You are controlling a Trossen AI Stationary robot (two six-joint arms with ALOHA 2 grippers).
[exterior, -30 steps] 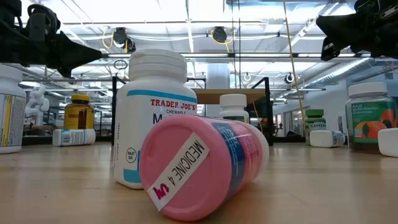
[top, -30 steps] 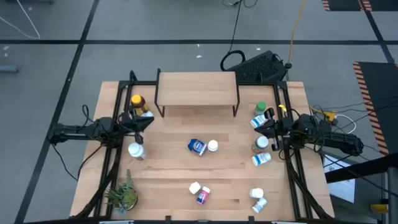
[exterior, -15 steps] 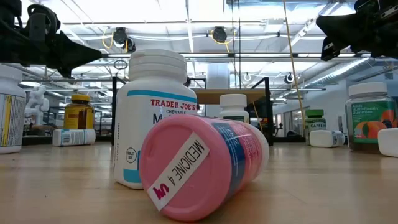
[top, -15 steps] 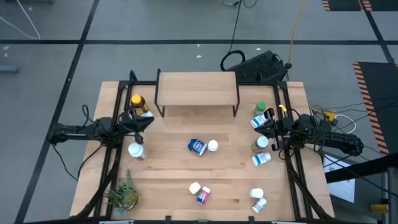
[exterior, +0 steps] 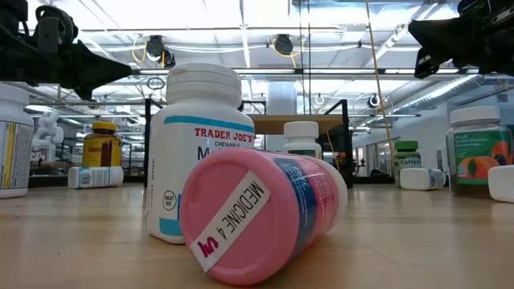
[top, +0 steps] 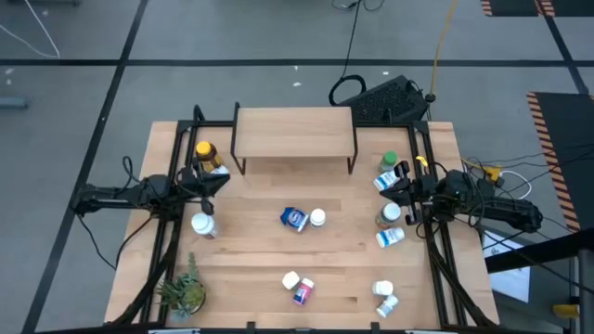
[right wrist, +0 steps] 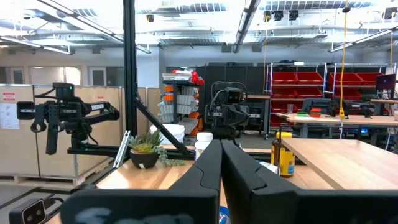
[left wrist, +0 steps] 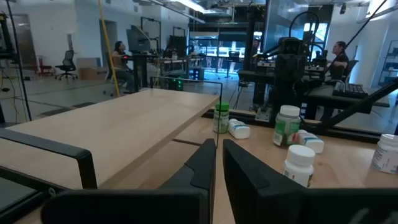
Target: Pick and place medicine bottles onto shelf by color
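The light-wood shelf [top: 292,130] stands on black legs at the table's far middle, with nothing on it. Medicine bottles are scattered over the table: an amber yellow-capped one [top: 205,152] at the far left, a blue one [top: 294,219] lying in the middle, a pink-labelled one [top: 303,292] lying near the front, also seen in the low view [exterior: 257,217], and a green-capped one [top: 389,161] at the far right. My left gripper [top: 221,181] hovers shut above the left side. My right gripper [top: 388,192] hovers shut above the right side. Both are empty.
White bottles stand or lie at the left [top: 202,224], middle [top: 317,218], right [top: 391,237] and front right [top: 384,297]. A small green potted plant [top: 183,292] stands at the front left corner. Black frame rails run along both table sides.
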